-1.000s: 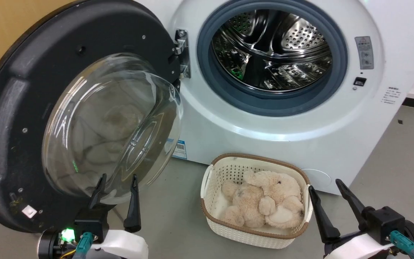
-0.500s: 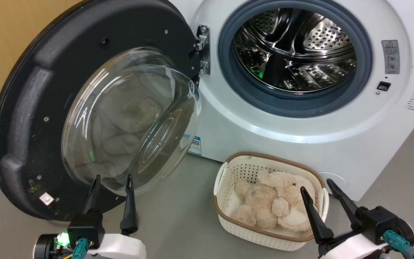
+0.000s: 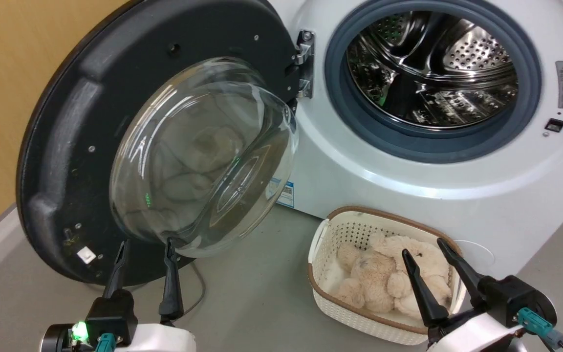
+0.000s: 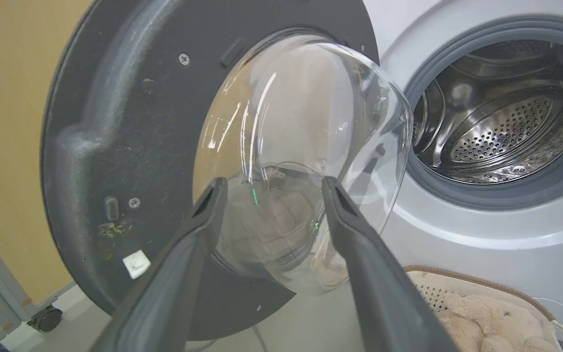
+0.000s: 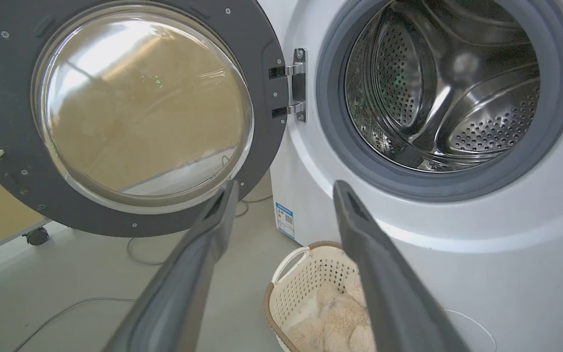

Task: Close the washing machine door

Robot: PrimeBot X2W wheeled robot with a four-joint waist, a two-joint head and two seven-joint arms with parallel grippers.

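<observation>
Approach is the step in hand: the washing machine door (image 3: 66, 137) hangs wide open, left of the washing machine (image 3: 359, 161). My left end effector (image 3: 146, 241), fingers parted and empty, sits near its glass bowl (image 3: 203, 156); my right end effector (image 3: 422, 246) is likewise parted, empty. Next, I judge, the left must reach the door's far edge and swing it shut.

Grey floor (image 3: 252, 293) carrying the washing machine (image 3: 408, 190).
A white basket (image 3: 355, 320) stands just in front of the washing machine; a thin cable (image 5: 74, 305) lies loose left of it in the head view.
</observation>
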